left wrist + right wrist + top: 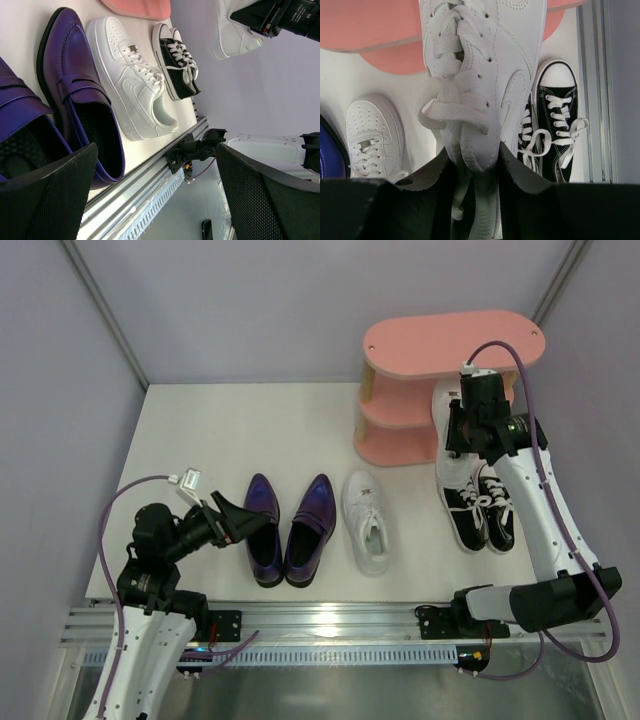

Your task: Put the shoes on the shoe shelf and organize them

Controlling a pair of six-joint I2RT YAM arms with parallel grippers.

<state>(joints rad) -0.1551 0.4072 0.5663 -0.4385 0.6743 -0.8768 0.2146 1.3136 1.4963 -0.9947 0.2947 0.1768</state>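
Observation:
A white sneaker (485,65) hangs above the table with its toe toward the pink shoe shelf (450,348). My right gripper (475,167) is shut on its tongue and laces. In the top view this gripper (455,443) and its sneaker (449,472) hang in front of the right part of the shelf's lower tiers, over the black sneakers (480,512). The other white sneaker (366,522) lies mid-table, and two purple loafers (290,530) lie to its left. My left gripper (155,195) stands open and empty beside the left loafer (20,115), near the front edge.
An aluminium rail (330,622) runs along the table's near edge. Grey walls close in the back and both sides. The shelf's top board (365,25) is bare where it shows. The right arm's purple cable (510,355) loops in front of the shelf.

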